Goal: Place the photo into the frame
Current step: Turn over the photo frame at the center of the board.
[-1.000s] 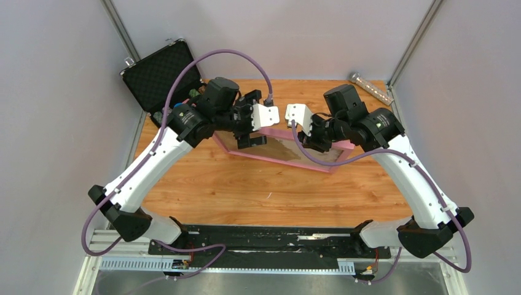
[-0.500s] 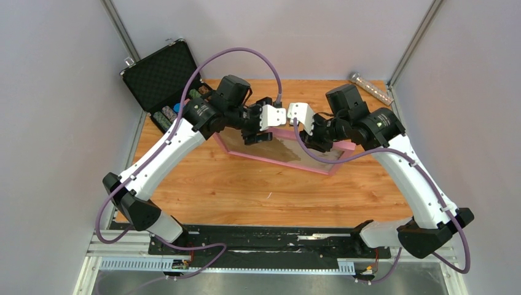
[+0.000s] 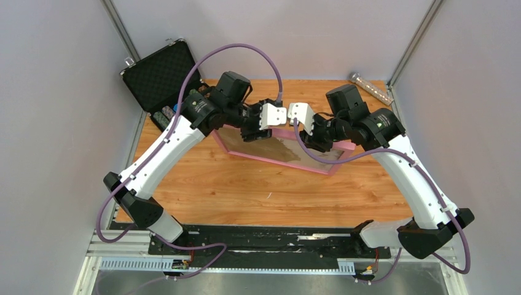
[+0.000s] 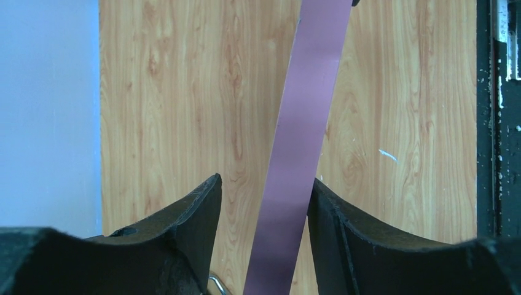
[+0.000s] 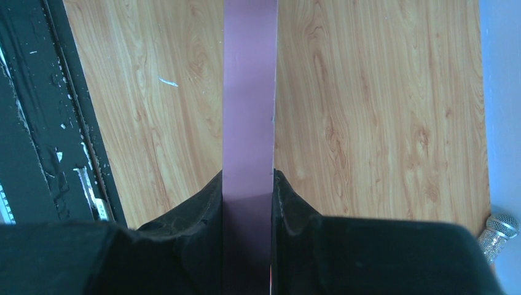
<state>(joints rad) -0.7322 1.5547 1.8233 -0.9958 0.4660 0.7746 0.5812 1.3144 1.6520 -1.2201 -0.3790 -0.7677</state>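
Leaning on its lower rail across the far middle of the wooden table [image 3: 246,190], the frame [image 3: 276,161] has its pink face toward the arm bases and both claws at its upper edge. Only the overhead camera takes in the whole frame, a brownish panel [image 3: 295,150] behind its pane that is too dim to identify, and the black foam-lined case [image 3: 160,74] standing open at the far left corner. How each claw grips shows only in the wrist cameras. The right gripper [image 5: 247,178] has both fingers pressed flat against the pink rail, clamping it. The left gripper [image 4: 264,190] straddles the same rail partly open: one finger [image 4: 335,212] meets the rail's edge, and table shows between the rail and the other finger [image 4: 193,212], so it grips nothing.
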